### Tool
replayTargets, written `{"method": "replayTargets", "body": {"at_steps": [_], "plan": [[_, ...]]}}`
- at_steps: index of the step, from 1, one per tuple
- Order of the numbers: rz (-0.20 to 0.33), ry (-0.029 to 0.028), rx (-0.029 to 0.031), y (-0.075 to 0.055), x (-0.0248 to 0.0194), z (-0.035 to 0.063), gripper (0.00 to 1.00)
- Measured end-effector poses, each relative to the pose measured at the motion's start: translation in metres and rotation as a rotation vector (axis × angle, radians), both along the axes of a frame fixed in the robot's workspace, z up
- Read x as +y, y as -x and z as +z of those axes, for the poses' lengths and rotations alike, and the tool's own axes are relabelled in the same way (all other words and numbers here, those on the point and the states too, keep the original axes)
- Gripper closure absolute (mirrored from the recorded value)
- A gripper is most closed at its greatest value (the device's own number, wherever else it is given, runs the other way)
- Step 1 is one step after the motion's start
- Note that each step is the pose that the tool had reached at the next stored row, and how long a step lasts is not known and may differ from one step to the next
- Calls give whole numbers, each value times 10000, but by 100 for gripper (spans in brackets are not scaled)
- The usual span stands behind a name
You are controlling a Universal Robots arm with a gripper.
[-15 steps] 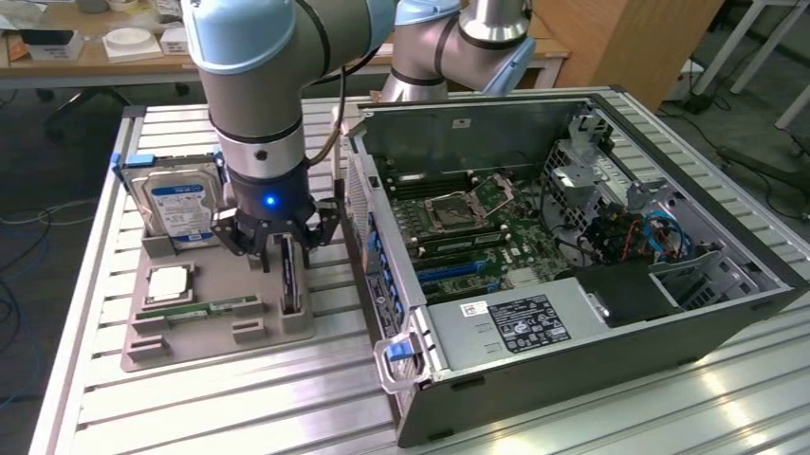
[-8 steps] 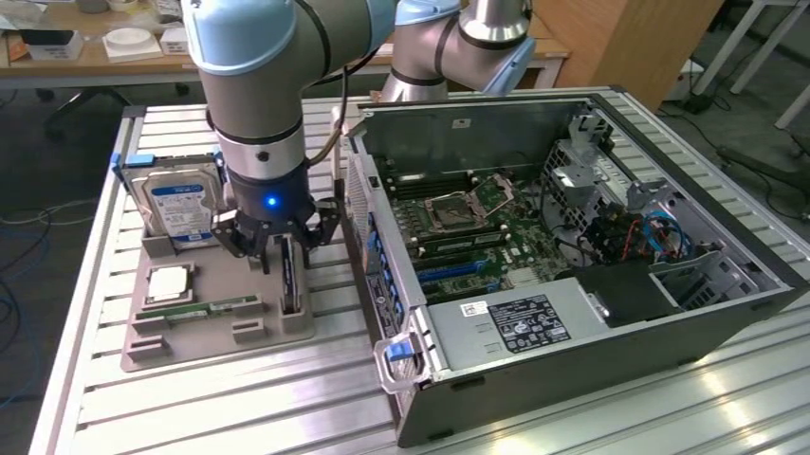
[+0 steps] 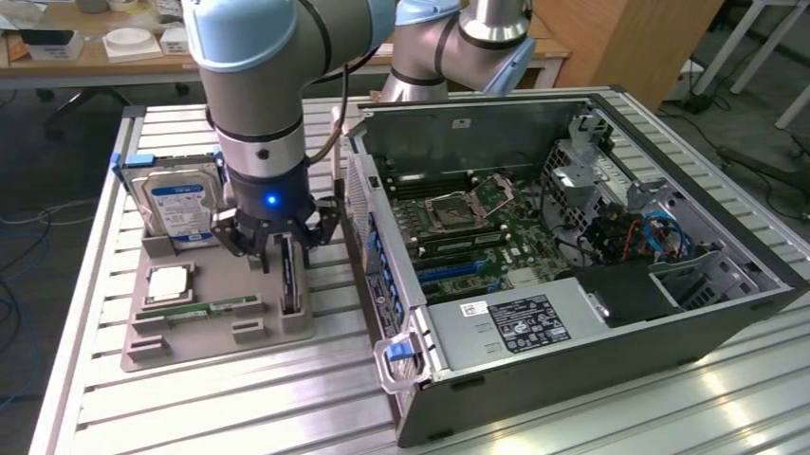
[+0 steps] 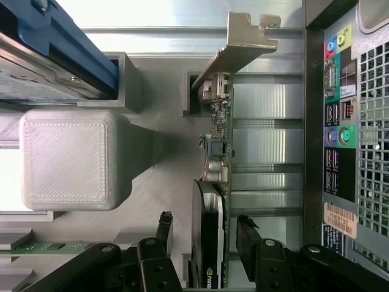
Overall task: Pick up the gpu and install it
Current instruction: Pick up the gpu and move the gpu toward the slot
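End effector (image 3: 285,248) hangs released over the tray, its fingers (image 4: 164,231) spread to either side of the gpu (image 4: 214,176); I see a gap on each side. Under everything I have the slatted metal counter (image 3: 89,398). The open computer case (image 3: 708,313) lies on it at the exterior view's right. Just beside it sits the grey parts tray (image 3: 215,336), holding the hard drive (image 3: 177,204) upright, the gpu on edge in its slot, a processor (image 3: 169,284) lying flat, and a memory stick (image 3: 215,306).
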State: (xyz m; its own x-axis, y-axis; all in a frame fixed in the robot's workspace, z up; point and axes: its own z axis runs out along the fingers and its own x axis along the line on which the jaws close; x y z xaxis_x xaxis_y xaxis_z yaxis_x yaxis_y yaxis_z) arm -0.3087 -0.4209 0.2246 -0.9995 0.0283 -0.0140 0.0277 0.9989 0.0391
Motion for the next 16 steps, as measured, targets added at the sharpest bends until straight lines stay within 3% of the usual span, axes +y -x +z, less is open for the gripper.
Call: {"method": "replayTargets", "body": {"at_steps": [5, 9, 10, 16], "plan": [[1, -1, 89, -2, 0, 35, 45], [0, 0, 92, -2, 0, 37, 47], [0, 0, 91, -2, 0, 36, 54], [0, 0, 91, -2, 0, 36, 55]]}}
